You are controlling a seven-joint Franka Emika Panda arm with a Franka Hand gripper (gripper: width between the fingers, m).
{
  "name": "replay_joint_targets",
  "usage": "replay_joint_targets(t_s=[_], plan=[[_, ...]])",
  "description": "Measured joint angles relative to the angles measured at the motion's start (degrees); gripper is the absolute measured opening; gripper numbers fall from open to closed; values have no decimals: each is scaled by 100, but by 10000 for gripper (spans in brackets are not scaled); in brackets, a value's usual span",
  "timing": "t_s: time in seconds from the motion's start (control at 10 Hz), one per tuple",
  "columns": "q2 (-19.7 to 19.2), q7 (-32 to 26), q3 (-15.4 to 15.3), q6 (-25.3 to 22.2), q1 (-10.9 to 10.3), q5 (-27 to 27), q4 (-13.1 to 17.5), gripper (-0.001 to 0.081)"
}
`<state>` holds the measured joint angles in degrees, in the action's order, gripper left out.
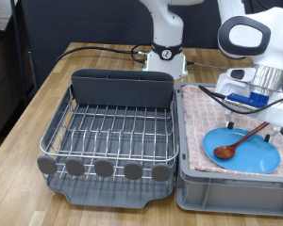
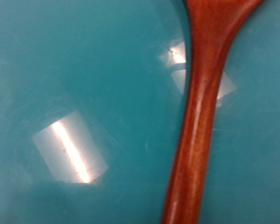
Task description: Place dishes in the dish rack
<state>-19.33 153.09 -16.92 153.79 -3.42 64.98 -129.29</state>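
Filling my wrist view, the wooden spoon (image 2: 203,112) lies across the light-blue plate (image 2: 75,84); my fingers don't show there, but my claw is released. Farther out, my gripper (image 1: 258,102) hangs above the grey bin (image 1: 236,188), while the dish rack (image 1: 111,132) stands beside it on the exterior view's left.
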Motion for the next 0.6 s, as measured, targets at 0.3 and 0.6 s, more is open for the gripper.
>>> replay_joint_targets(t_s=[0.3, 0.6], plan=[[-84, 107, 217, 227, -124, 169, 11, 802], [-129, 152, 429, 317, -297, 245, 20, 731]])
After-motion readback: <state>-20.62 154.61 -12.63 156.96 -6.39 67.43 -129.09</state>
